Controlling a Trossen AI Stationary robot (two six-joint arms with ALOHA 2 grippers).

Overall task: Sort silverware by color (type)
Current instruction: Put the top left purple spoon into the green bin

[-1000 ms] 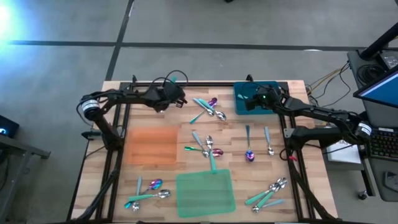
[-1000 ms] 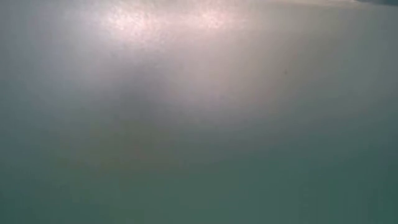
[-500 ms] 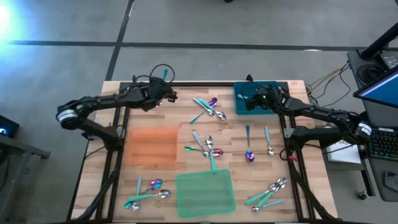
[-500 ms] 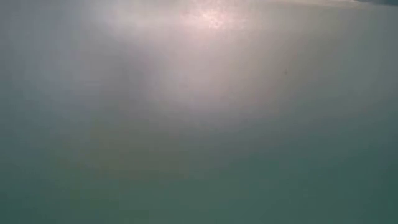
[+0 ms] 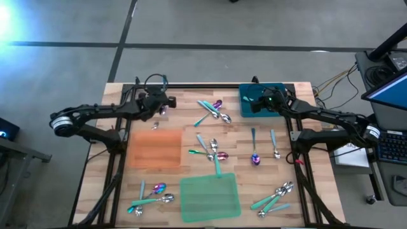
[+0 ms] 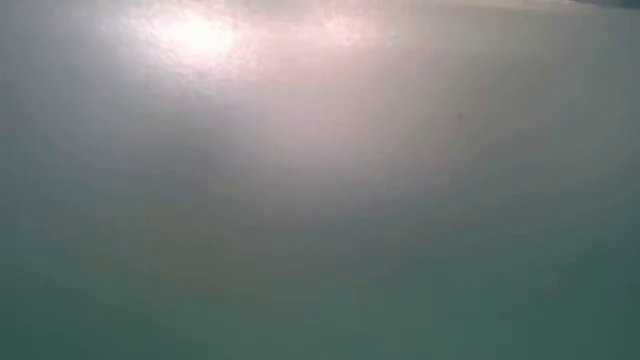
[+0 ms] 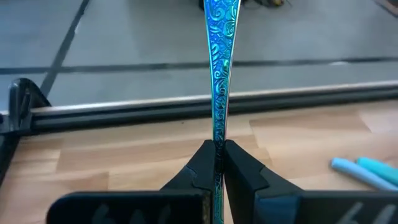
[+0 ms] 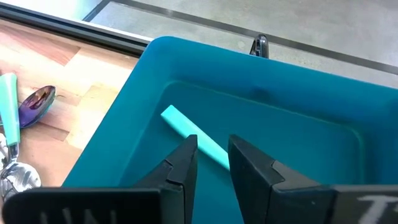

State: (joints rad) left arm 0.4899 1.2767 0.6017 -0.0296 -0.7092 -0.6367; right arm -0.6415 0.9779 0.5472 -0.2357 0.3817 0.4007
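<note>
Wooden table (image 5: 172, 184): left tool (image 7: 219, 149) clenches embossed blue handle (image 7: 221, 62); right tool (image 8: 212, 152) parted.

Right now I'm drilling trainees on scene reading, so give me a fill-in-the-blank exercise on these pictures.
1. The left tool is shut on a utensil with a patterned ____ handle.
2. The right tool hangs over the teal ____.
3. The orange mat has ____ utensils on it.
4. The pale handle inside the bin lies ____ the right tool's fingers.

Missing: blue; bin; no; between

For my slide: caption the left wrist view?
Left gripper shut on an embossed blue utensil handle above the wooden table.
</note>
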